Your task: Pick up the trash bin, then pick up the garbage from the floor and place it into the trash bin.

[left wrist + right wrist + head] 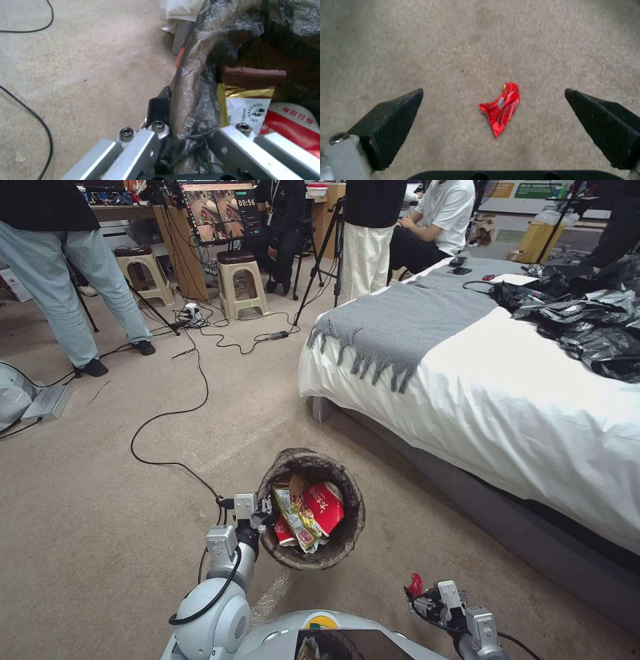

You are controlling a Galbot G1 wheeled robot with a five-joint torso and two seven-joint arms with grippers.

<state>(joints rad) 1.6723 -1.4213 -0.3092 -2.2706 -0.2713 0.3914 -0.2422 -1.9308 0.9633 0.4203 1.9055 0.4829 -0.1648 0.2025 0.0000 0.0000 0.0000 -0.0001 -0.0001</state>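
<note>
1. Left gripper (261, 508) is clamped on the liner-covered rim of the trash bin (347, 540), which hangs just beside it.
2. Right gripper (493, 110) is spread wide, with a red snack wrapper (501, 107) on the carpet below, between its fingers (396, 112).

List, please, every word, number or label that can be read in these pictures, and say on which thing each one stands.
"00:56": white digits on the dark monitor screen behind the stools.
Red-and-white paper cup in the bag-lined round trash bin, whose rim the left gripper clamps: white Chinese characters, too blurred to read.
White-and-gold snack wrapper: small logo and print, unreadable.
Red crumpled wrapper on the carpet under the open right gripper: label too small.
</note>
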